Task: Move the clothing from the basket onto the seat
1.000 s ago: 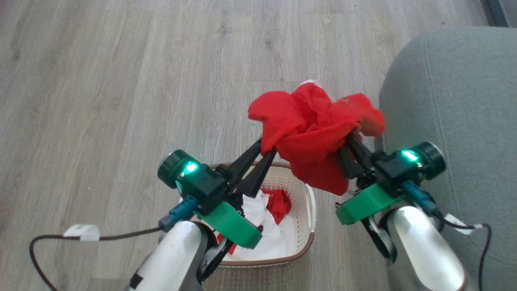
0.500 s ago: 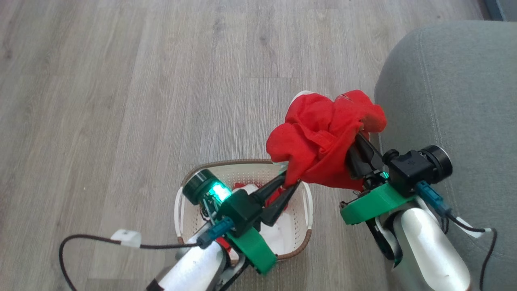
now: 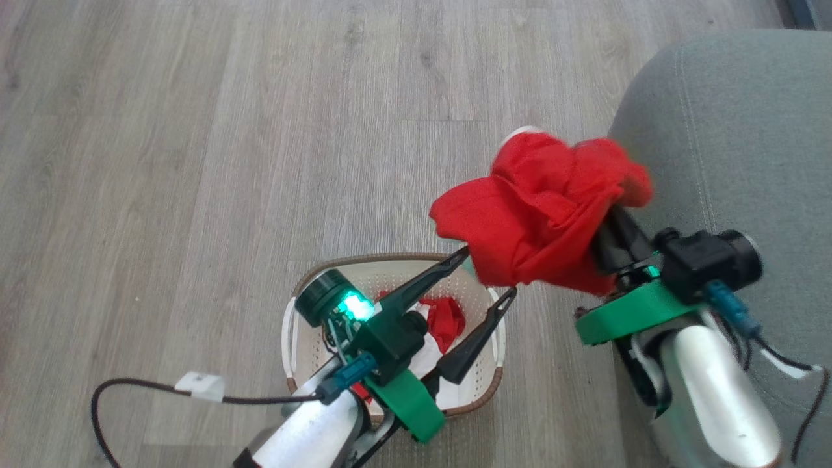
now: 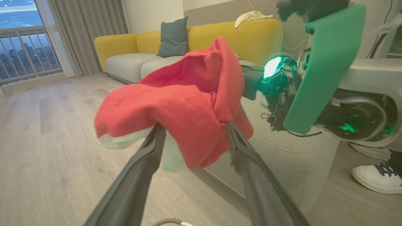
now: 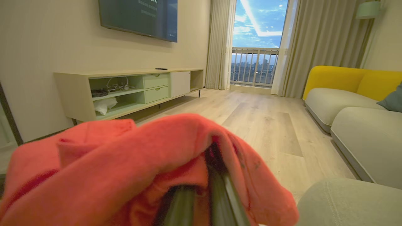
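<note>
A bright red piece of clothing (image 3: 539, 208) hangs bunched in the air between the basket and the seat. My right gripper (image 3: 614, 234) is shut on it, its fingertips buried in the folds. In the right wrist view the clothing (image 5: 110, 163) wraps around the right gripper (image 5: 201, 185). My left gripper (image 3: 489, 271) is open, its tips at the cloth's lower edge. The left wrist view shows its fingers (image 4: 150, 147) spread under the garment (image 4: 176, 97). The cream basket (image 3: 364, 259) on the floor holds more red and white clothing (image 3: 445, 318). The grey seat (image 3: 734, 130) is at the right.
Wood floor lies around the basket. A black cable (image 3: 156, 390) trails from my left arm. A person's white shoe (image 4: 373, 175) stands beside the seat (image 4: 301, 163). A yellow sofa (image 4: 201, 37) and a low TV cabinet (image 5: 125, 91) stand farther off.
My left gripper has opened and let go of the red garment. The right gripper has carried the garment rightward, closer to the seat.
</note>
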